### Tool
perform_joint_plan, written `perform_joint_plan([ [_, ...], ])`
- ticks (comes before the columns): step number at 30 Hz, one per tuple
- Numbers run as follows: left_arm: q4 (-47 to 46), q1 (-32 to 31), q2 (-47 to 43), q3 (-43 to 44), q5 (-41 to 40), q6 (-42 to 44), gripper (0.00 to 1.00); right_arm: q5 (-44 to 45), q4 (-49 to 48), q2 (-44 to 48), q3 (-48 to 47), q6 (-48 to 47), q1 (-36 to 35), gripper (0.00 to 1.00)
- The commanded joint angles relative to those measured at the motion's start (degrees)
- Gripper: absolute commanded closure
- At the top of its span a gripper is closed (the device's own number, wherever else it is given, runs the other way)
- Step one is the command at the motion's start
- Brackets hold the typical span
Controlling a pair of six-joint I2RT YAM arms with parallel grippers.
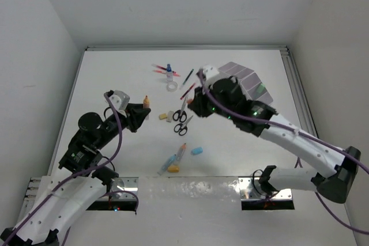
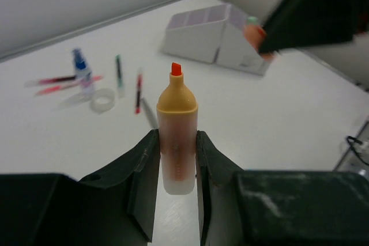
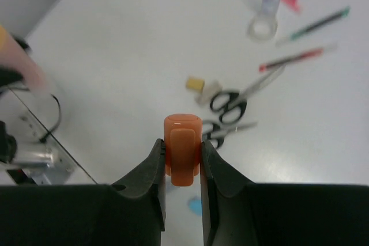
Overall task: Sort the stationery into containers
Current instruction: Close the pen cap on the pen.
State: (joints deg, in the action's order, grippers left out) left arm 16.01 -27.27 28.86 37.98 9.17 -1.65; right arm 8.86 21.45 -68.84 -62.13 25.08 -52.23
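The left tool (image 2: 177, 142) is clamped on an orange highlighter (image 2: 177, 113). Its two fingers (image 2: 144, 165) press the pale barrel from either side. The highlighter sticks straight out past the fingertips with its red-orange nib bare, and it is held up off the bench (image 2: 277, 119). Ahead of this tool and to its right stands the white organiser (image 2: 207, 36), showing a row of lilac-topped compartments. Ahead and to its left lie a blue-capped bottle (image 2: 81, 70) and a tape ring (image 2: 102, 100) just beside it. Thin pens (image 2: 138, 89) are scattered on both sides of them.

The right tool (image 3: 182, 148) is closed on an orange cap (image 3: 183, 154), which is pinched between the fingertips above the bench. Just ahead of these fingertips, down on the bench, two black-handled scissors (image 3: 230, 103) lie side by side. Two small erasers (image 3: 196, 83) sit close on their left. The tape ring, the bottle and more pens are farther ahead. A blue capsule piece (image 3: 195, 205) shows on the bench in the gap between this tool's fingers.

From above, the two tools point toward each other and are well apart. The erasers and scissors lie on the bench between them, and the organiser is just behind the right tool.
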Motion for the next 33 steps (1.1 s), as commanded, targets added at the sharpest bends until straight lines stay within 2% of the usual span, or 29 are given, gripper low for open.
perform_joint_plan([
  [1,-17.21,0.55,0.04,-2.2,15.94,-4.06,1.0,-15.95,-3.44,-1.29,-8.51,-12.22,6.51,1.0],
  [4,-24.78,0.64,4.26,-1.95,20.35,-4.85,1.0,-29.21,-3.95,-6.65,-17.65,-14.88,11.87,1.0],
  [6,-28.3,0.64,10.67,1.12,22.03,-4.77,1.0,-38.17,-6.76,-9.02,-23.2,-13.92,16.7,1.0],
  [7,-28.92,0.55,13.04,2.79,23.16,-4.5,1.0,-46.22,-8.78,-10.95,-24.61,-12.44,18.46,1.0],
  [10,-30.33,0.64,20.69,9.12,25.8,-3.28,1.0,-56.72,-19.05,-13.68,-28.3,-6.92,24.53,1.0],
  [14,-31.73,0.72,28.08,14.4,27.22,-5.28,1.0,-63.78,-33.02,-16.24,-31.03,-0.32,29.8,1.0],
  [15,-32.26,0.72,28.87,15.89,27.65,-6.6,1.0,-64.75,-36.1,-16.5,-30.77,5.19,30.69,1.0],
  [17,-34.1,0.99,31.16,17.12,29.23,-6.52,1.0,-67.56,-51.36,-17.29,-28.07,12.84,32.09,1.0],
  [18,-35.33,1.16,31.86,17.3,31.41,-6.35,1.0,-67.57,-57.43,-17.38,-27.0,20.81,32.1,1.0],
  [19,-37.09,1.51,33.26,17.22,32.39,-6.87,1.0,-68.1,-67.67,-17.56,-25.17,24.02,32.62,1.0],
  [21,-43.14,2.21,35.55,16.43,35.28,-10.55,1.0,-67.49,-77.82,-18.52,-23.75,31.04,32.37,1.0],
  [22,-48.48,2.39,36.26,15.82,35.83,-12.48,1.0,-67.66,-79.01,-18.7,-22.17,32.04,31.84,1.0],
  [23,-50.62,2.57,36.96,15.38,36.44,-16.07,1.0,-67.14,-79.28,-18.35,-21.2,32.05,31.58,1.0],
  [26,-55.9,2.48,37.41,13.71,35.75,-18.82,1.0,-66.61,-77.27,-15.82,-17.86,28.38,30.43,1.0],
  [28,-56.0,2.39,36.36,12.74,34.78,-18.48,1.0,-64.95,-70.26,-13.88,-15.06,23.64,29.38,1.0],
  [30,-55.82,1.96,35.92,12.13,34.34,-17.6,1.0,-63.1,-61.59,-11.32,-13.81,15.11,28.07,1.0],
  [33,-57.93,0.38,34.6,10.11,33.63,-17.77,1.0,-62.3,-55.66,-10.35,-13.99,9.99,25.6,1.0],
])
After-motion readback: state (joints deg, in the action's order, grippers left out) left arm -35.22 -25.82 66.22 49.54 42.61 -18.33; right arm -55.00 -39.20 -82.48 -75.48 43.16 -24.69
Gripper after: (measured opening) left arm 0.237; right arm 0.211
